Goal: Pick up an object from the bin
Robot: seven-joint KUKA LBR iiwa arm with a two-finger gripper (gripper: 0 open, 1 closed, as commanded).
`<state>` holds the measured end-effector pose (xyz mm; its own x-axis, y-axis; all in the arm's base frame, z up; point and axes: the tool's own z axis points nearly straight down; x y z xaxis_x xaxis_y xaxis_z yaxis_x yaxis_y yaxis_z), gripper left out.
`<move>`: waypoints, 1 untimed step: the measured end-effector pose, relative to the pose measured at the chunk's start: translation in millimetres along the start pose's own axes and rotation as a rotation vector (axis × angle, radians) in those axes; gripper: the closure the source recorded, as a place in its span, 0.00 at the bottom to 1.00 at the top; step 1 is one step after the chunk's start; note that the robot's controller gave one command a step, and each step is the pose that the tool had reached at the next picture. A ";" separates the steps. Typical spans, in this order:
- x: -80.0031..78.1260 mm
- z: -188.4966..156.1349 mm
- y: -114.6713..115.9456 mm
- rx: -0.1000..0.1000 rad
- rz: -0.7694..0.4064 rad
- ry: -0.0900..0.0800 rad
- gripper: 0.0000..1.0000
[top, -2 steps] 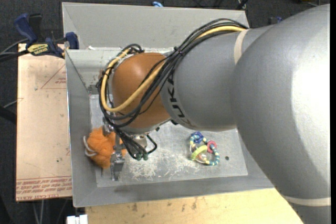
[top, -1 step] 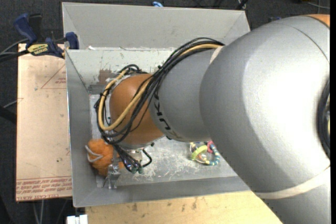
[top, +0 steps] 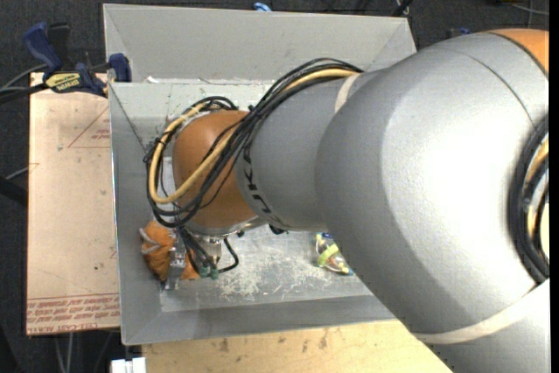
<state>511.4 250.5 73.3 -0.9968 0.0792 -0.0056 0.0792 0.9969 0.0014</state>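
Inside the grey bin (top: 131, 188), its floor scuffed whitish, lie an orange thing (top: 154, 245) in the bin's near-left corner and a yellow-green scrap (top: 330, 256) by its near wall.

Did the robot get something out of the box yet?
Not yet. Done: the arm is down inside the grey bin, with its claw low in the view's lower-left corner. In hand: the claw is right beside an orange lump there, but I cannot tell whether it grips it. Left: lifting something up and out. A small yellow-green thing lies on the bin floor further right.
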 end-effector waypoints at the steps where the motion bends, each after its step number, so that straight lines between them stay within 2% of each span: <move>1: 0.0 0.0 0.0 0.000 0.000 0.000 1.00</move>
<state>511.4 250.5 73.3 -0.9968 0.0795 -0.0055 0.0795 0.9968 0.0015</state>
